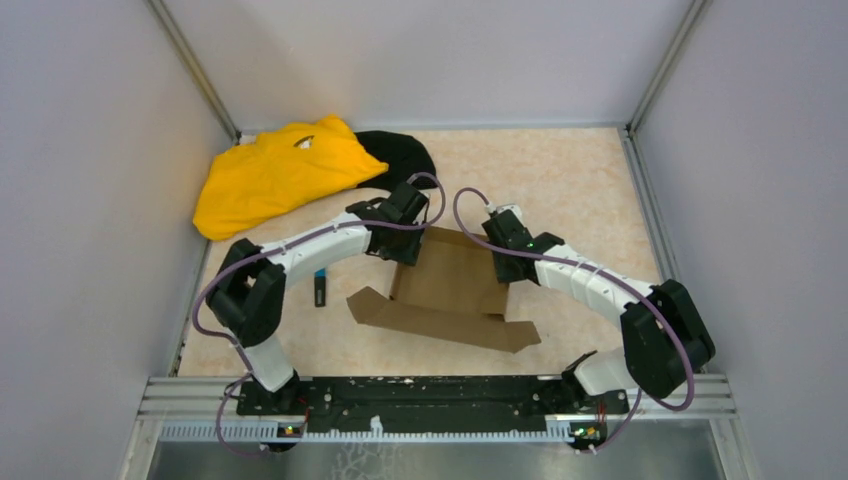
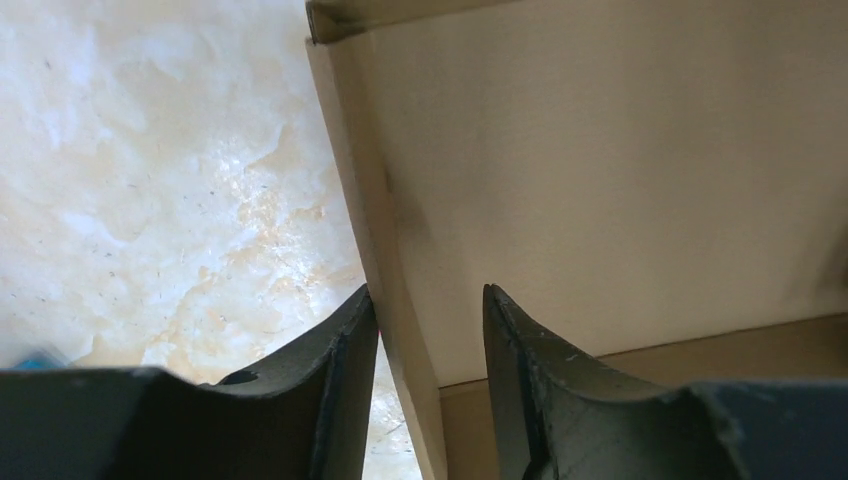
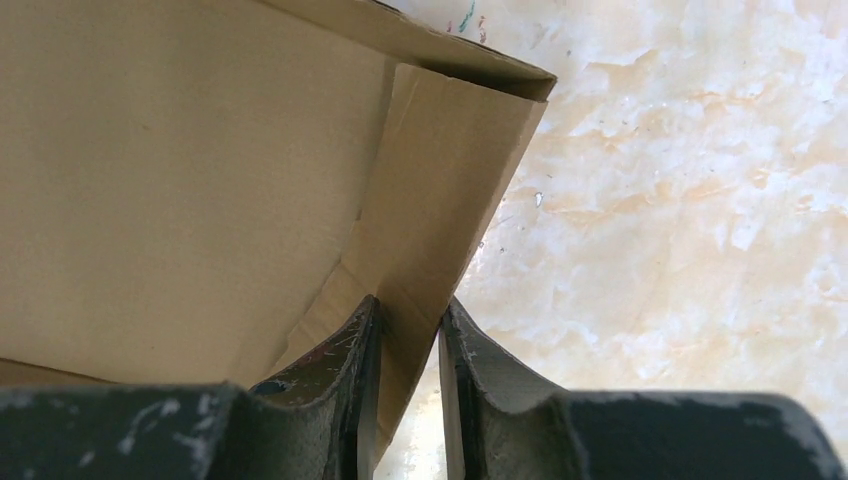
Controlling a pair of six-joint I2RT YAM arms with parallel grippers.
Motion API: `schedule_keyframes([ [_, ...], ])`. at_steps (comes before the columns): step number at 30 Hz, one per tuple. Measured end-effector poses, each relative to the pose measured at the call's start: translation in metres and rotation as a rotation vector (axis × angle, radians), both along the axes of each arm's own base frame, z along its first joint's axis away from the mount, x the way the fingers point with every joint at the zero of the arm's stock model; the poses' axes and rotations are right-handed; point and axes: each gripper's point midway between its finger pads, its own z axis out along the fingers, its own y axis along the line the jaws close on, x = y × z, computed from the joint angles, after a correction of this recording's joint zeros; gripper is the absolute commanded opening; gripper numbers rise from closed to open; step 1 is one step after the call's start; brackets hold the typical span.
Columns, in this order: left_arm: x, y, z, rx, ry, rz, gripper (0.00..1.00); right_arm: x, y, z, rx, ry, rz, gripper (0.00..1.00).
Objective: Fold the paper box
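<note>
Two side walls of the paper box (image 1: 450,275) stand raised on the table (image 1: 580,190) between my arms. My right gripper (image 3: 410,302) pinches the right wall. My left gripper (image 2: 428,295) straddles the left wall, jaws slack. I'd hold both walls square before tucking the flaps.

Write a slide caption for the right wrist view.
Right tool clamps a raised wall of the plain brown cardboard box.

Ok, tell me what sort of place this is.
Probably a lab robot cell: plain walls on metal framing enclose a table, with a left arm and right arm bolted to a rail at its near edge, handling a box.
</note>
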Motion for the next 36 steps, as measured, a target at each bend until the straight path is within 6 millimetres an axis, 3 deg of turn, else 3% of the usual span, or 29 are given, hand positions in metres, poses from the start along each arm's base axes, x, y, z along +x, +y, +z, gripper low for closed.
schedule_keyframes([
  [5, 0.0, -0.01, 0.03, -0.115, -0.07, -0.031, 0.51, 0.006, -0.003, 0.004, -0.022, -0.035, 0.02, 0.0],
  [9, -0.005, -0.006, 0.054, -0.178, -0.144, -0.047, 0.52, 0.015, -0.001, 0.021, 0.0, -0.132, 0.036, 0.0],
  [18, -0.005, 0.008, 0.15, -0.379, -0.447, -0.015, 0.59, 0.026, 0.023, 0.048, -0.051, -0.292, 0.169, 0.0],
  [21, -0.003, 0.012, 0.171, -0.415, -0.512, -0.002, 0.6, 0.025, 0.034, 0.051, -0.079, -0.322, 0.216, 0.0],
  [24, -0.002, 0.014, 0.172, -0.413, -0.524, 0.008, 0.6, 0.026, 0.038, 0.049, -0.115, -0.325, 0.244, 0.0],
  [29, -0.003, 0.018, 0.158, -0.39, -0.501, 0.014, 0.6, 0.035, 0.045, 0.051, -0.16, -0.319, 0.28, 0.0],
  [36, -0.003, 0.021, 0.151, -0.383, -0.489, 0.018, 0.6, 0.041, 0.067, 0.054, -0.126, -0.294, 0.368, 0.05],
])
